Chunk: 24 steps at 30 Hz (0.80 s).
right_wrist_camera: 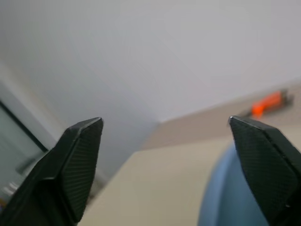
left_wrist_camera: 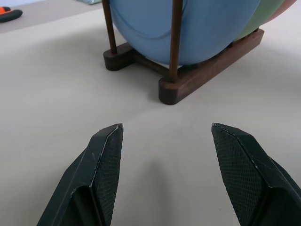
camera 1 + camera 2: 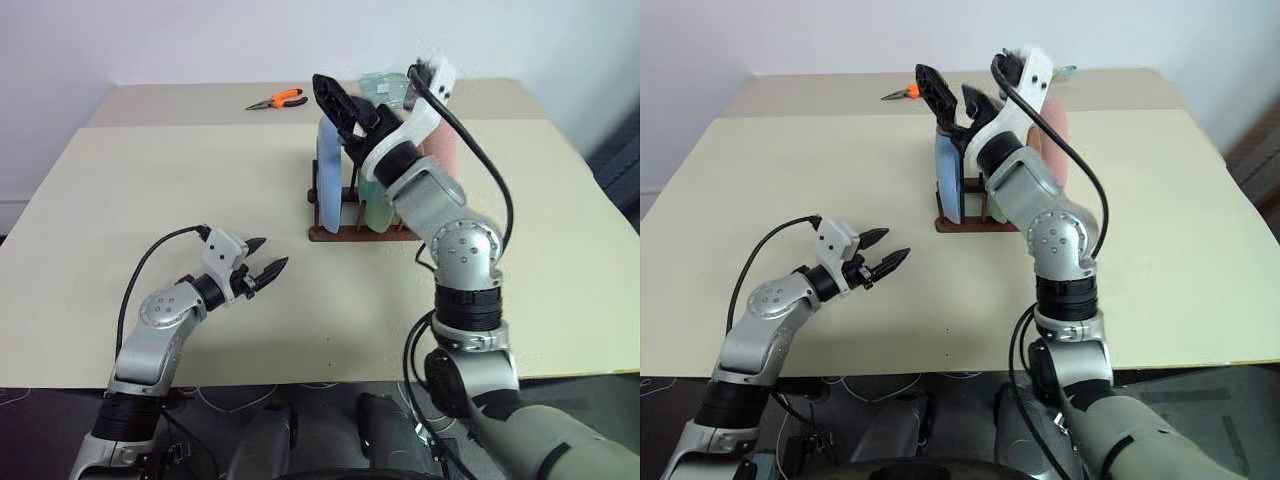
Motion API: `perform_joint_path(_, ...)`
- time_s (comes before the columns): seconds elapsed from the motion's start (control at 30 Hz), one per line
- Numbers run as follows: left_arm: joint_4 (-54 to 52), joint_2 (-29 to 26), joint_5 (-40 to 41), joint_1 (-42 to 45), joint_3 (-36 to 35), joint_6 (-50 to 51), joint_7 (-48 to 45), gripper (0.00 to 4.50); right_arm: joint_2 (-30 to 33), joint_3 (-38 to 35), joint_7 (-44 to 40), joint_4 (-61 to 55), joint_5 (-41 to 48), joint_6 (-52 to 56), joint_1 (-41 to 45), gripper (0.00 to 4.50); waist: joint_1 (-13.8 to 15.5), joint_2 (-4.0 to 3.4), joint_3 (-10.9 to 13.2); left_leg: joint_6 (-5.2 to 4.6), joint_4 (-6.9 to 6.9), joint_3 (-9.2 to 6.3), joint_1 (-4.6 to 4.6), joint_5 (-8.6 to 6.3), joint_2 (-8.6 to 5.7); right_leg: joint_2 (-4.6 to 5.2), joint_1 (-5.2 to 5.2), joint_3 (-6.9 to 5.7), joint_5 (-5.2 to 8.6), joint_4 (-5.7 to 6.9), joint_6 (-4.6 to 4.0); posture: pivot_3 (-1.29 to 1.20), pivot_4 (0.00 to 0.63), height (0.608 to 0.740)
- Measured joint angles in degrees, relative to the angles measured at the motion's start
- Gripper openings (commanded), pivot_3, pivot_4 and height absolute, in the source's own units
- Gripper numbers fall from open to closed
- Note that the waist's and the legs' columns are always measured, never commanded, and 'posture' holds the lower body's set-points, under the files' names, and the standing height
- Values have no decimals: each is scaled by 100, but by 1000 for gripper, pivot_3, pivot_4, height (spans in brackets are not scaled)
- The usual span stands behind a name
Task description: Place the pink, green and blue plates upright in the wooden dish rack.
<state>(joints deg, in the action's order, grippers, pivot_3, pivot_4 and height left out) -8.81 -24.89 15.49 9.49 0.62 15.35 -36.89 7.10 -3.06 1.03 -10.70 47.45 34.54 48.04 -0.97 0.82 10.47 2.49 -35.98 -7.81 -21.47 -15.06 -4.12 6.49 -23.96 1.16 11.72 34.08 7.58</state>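
Observation:
The wooden dish rack point(image 3: 345, 232) stands at the middle of the table with all three plates upright in it. The blue plate point(image 3: 328, 185) is at the left end, the green plate point(image 3: 380, 90) behind it, and the pink plate point(image 3: 441, 150) at the right, partly hidden by my right arm. My right gripper point(image 3: 350, 108) hovers open just above the plates' top edges, with nothing between its fingers. My left gripper point(image 3: 272, 253) is open and empty, low over the table to the front left of the rack, pointing at the rack's near end point(image 2: 207, 70).
Orange-handled pliers point(image 3: 280, 100) lie at the back of the table, behind the rack. A beige board point(image 3: 150, 200) covers the table, wide and flat on both sides of the rack. Its front edge runs close to my arms.

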Motion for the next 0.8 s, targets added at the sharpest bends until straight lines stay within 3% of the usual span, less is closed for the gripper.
perform_joint_path(0.13, -17, -18, -13, 8, -20, 15, 60, 3082, 1125, -163, -859, -792, -215, -73, 69, 4445, 30, 5, 0, 0, -2, -2, -2, 0, -1, 2, 8, -1, 2, -8, 3, 0, 150, 740)
perform_joint_path(0.2, 40, -115, -23, 20, -102, 0, 82, 3082, 2023, -575, -1339, -1193, -218, -39, -269, 4445, 52, 18, -5, 0, -3, -9, 0, -1, 0, 2, 21, -9, 5, -19, 5, 0, 150, 740)
perform_joint_path(0.37, 368, -530, -86, -21, -494, -129, 68, 3082, 3800, -1711, -2496, -1022, -676, 5, -2538, 4445, 55, 23, -7, -8, -2, 1, 3, -5, 0, 13, 48, -11, 27, -65, 2, 0, 150, 740)
perform_joint_path(0.57, 607, -706, -230, -90, -620, -338, -21, 3082, 4154, -1773, -3699, -225, -1604, -693, -4225, 4445, 3, 7, 0, -12, -3, 28, 12, -8, 5, 17, 45, 4, 25, -65, 4, 0, 150, 740)
perform_joint_path(0.8, 546, -702, -261, -410, -622, -357, 39, 3082, 3861, -1107, -3975, 498, -2484, -1591, -4235, 4445, 43, 7, 2, -12, -8, 22, 7, -8, 3, 21, 46, 2, 21, -68, -1, 0, 150, 740)
